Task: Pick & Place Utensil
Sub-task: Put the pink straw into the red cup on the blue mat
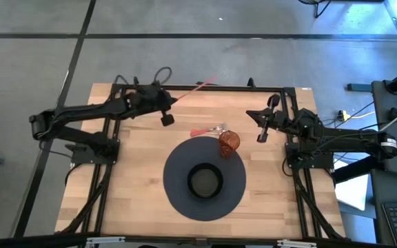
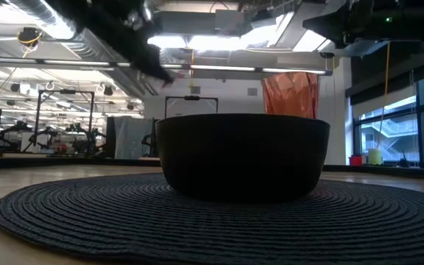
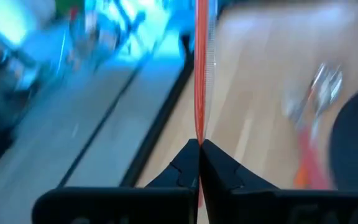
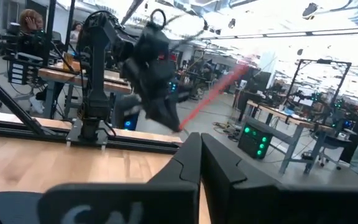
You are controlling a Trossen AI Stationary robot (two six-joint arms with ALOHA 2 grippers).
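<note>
Left gripper (image 3: pixel 199 146): closed on a thin red utensil (image 3: pixel 201 68), the two dark fingertips pressed together around its end. In the high view this gripper (image 1: pixel 173 103) is near the back edge of the table, on the left side.
Red utensil: a long thin handle, pink-red (image 1: pixel 197 87), going out from the left gripper toward the back edge of the table, tilted. Which kind of utensil it is, I cannot tell. In the right wrist view it shows as a red stick (image 4: pixel 213 93) coming out from the left arm.
Other utensils: two small ones with red handles and shiny metal heads lie flat on the wood, between the two arms, just behind the mat.
Orange cup: a see-through orange-red cup (image 1: pixel 229 142) stands on the back edge of the mat, just beside the lying utensils. In the low view it is behind the bowl (image 2: pixel 291 94).
Bowl: a dark bowl (image 1: pixel 205 180) in the middle of the mat, upright (image 2: pixel 241 156).
Mat: a round dark woven placemat (image 1: pixel 178 193) in the centre of the wooden table (image 1: pixel 129 200).
Right gripper (image 4: pixel 200 138): fingers closed, holding nothing. It waits over the right side of the table (image 1: pixel 262 127), apart from the cup.
</note>
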